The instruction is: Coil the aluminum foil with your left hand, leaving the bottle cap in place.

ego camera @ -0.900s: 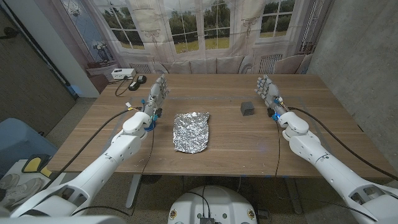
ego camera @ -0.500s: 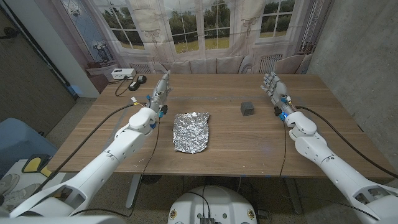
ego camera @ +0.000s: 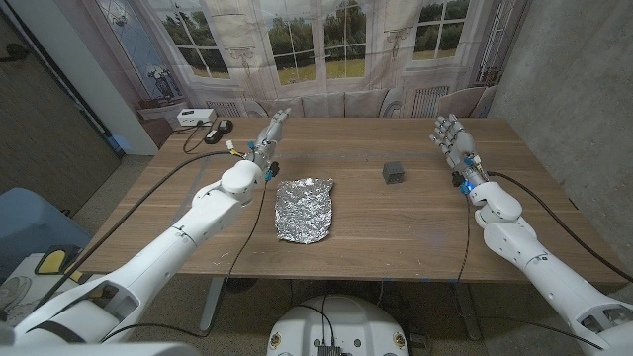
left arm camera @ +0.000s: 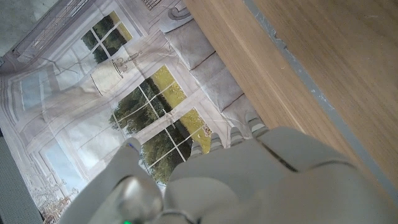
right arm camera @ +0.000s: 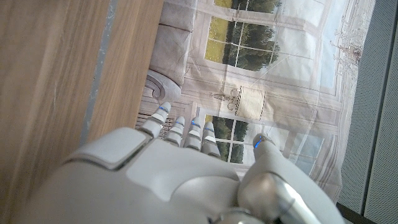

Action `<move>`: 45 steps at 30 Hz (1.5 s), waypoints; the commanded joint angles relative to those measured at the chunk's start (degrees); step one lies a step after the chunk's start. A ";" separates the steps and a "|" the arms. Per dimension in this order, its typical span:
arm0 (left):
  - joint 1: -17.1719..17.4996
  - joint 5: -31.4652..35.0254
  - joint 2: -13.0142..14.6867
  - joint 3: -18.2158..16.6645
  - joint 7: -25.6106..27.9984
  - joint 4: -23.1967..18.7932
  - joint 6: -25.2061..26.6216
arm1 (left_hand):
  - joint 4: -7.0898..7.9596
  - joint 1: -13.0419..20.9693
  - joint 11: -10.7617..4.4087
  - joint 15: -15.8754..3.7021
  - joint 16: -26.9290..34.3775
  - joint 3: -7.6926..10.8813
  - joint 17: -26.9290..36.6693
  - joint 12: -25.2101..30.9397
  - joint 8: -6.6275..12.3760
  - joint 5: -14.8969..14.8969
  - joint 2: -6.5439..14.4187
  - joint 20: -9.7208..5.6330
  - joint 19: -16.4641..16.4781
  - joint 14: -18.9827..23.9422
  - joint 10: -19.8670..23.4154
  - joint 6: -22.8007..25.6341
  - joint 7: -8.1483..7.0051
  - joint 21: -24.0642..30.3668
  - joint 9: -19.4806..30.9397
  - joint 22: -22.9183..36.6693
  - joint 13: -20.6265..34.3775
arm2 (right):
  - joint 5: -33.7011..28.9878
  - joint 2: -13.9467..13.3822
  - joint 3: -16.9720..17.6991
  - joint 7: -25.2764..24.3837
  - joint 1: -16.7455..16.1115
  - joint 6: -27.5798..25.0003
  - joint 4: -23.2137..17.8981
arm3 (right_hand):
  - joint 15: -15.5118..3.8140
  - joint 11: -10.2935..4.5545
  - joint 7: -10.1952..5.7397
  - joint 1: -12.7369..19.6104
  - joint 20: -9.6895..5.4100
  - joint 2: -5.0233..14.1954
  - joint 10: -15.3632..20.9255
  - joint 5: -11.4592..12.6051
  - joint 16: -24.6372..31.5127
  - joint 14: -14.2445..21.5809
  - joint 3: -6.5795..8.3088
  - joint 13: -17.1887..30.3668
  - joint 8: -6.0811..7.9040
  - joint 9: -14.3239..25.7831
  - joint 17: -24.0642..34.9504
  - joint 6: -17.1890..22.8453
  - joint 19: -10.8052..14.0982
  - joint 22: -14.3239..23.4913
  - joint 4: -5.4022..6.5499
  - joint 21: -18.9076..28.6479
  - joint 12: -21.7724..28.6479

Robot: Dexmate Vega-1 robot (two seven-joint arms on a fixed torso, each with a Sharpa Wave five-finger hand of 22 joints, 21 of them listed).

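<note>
The aluminum foil [ego camera: 305, 210] lies as a crinkled sheet near the middle of the wooden surface [ego camera: 396, 222]. The bottle cap [ego camera: 394, 172] sits apart from it, toward the robot's right. The left hand [ego camera: 269, 134] is raised beyond the foil's far left corner, fingers extended, holding nothing. The right hand [ego camera: 453, 142] is raised near the right edge, fingers spread, empty.

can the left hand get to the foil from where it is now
Probably yes. The left hand is raised just behind and left of the foil, holding nothing, with bare table between them. The cap sits well off to the right.
</note>
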 commanded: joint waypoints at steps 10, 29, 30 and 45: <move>-5.52 10.10 6.81 6.50 -2.99 -12.16 20.82 | -7.13 10.27 -1.13 -1.33 2.38 1.13 0.83 3.52 2.28 -1.63 -1.55 1.43 5.65 9.74 6.59 -1.22 7.48 0.04 0.40 0.53 1.05 | 1.62 -0.36 2.53 -0.37 -5.94 3.74 -2.95 | 0.56 -0.11 0.01 0.03 0.42 -0.33 0.54 0.42 0.34 0.29 0.17 0.28 0.21 0.28 0.12 0.74 0.03 0.06 -0.21 0.29 0.26; -14.84 15.83 11.04 13.98 -16.22 -15.88 32.59 | -9.15 16.58 -4.02 -1.53 2.16 1.73 1.03 3.86 2.66 -0.80 -2.16 1.50 7.85 11.62 8.71 1.96 8.12 -0.02 0.48 0.56 1.28 | 1.90 0.07 3.82 -1.61 -9.07 5.88 -4.14 | 0.59 -0.19 -0.01 -0.05 0.44 -0.26 0.70 0.44 0.36 0.48 0.11 0.29 0.21 0.28 0.14 0.81 0.04 0.06 -0.20 0.26 0.24; -15.40 16.23 11.16 14.45 -16.94 -15.97 33.02 | -9.22 17.00 -4.34 -1.55 2.10 1.73 1.04 3.88 2.66 -0.68 -2.25 1.60 7.90 11.58 8.83 2.06 8.04 -0.05 0.49 0.56 1.29 | 1.93 0.09 3.89 -1.64 -9.20 5.99 -4.19 | 0.54 -0.15 -0.02 -0.06 0.46 -0.25 0.71 0.44 0.35 0.46 0.10 0.29 0.21 0.28 0.14 0.81 0.06 0.06 -0.20 0.27 0.24; -22.81 24.82 11.95 22.54 -25.38 -18.56 39.88 | -9.53 21.86 -4.99 -2.60 1.76 0.58 1.11 4.39 3.63 1.70 -5.23 0.87 8.80 11.97 11.05 6.16 6.35 -0.43 0.60 0.51 1.41 | 1.81 0.11 4.47 -2.18 -10.70 6.95 -5.17 | 0.59 -0.17 -0.03 -0.13 0.43 -0.20 0.84 0.45 0.33 0.52 0.06 0.29 0.21 0.28 0.15 0.87 0.12 0.06 -0.18 0.28 0.24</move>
